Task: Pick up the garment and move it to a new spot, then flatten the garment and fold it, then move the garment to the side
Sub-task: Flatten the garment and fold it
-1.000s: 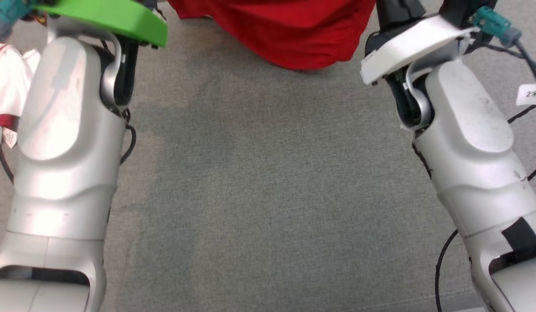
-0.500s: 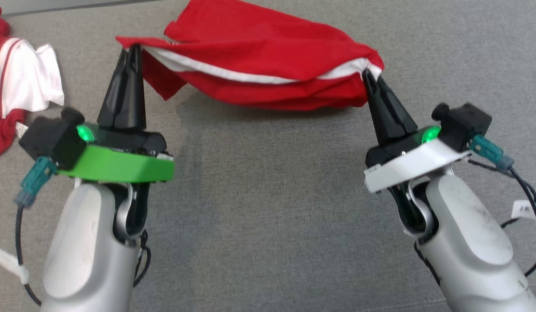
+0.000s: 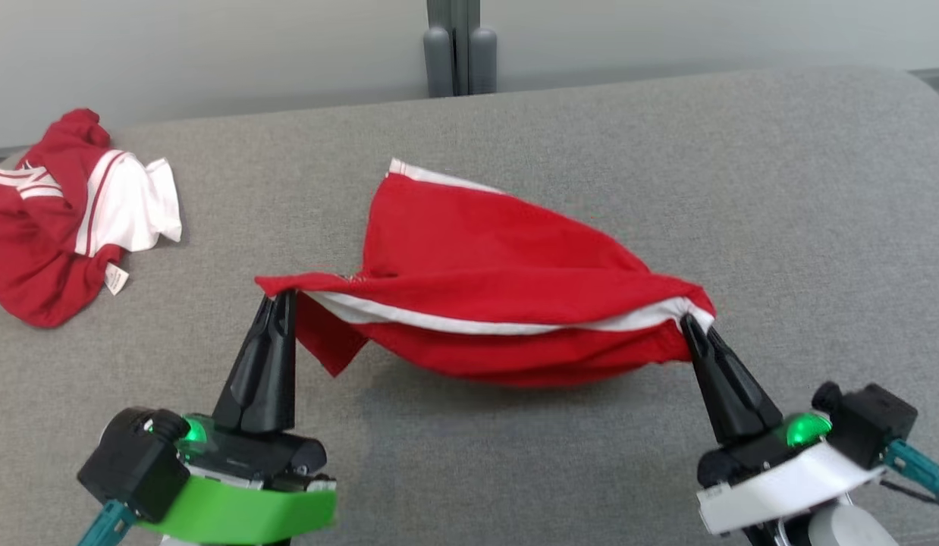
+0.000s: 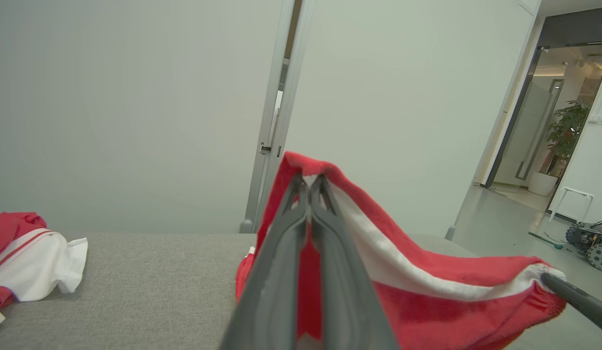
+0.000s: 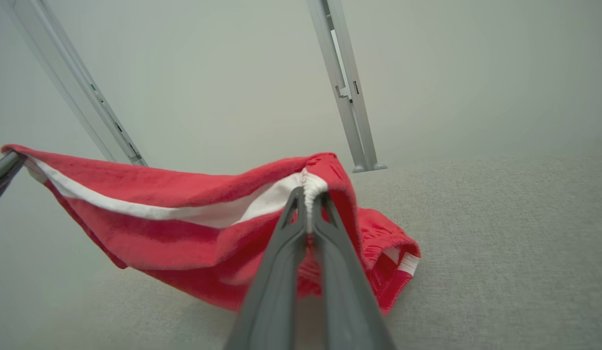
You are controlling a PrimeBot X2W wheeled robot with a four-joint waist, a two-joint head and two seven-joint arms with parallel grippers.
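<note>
Currently the red white-trimmed garment [image 3: 507,303] is held stretched between both grippers, its far part resting on the grey cushioned surface [image 3: 780,189]. One end is pinched by the left gripper [image 3: 282,297], the other by the right gripper [image 3: 688,322].

The garment [image 3: 500,250] is red with a white band, the surface [image 3: 780,189] grey, the other clothing [image 3: 37,250] red-and-white.

the head camera has tilted up, so the whole garment [image 3: 500,250] now shows.
</note>
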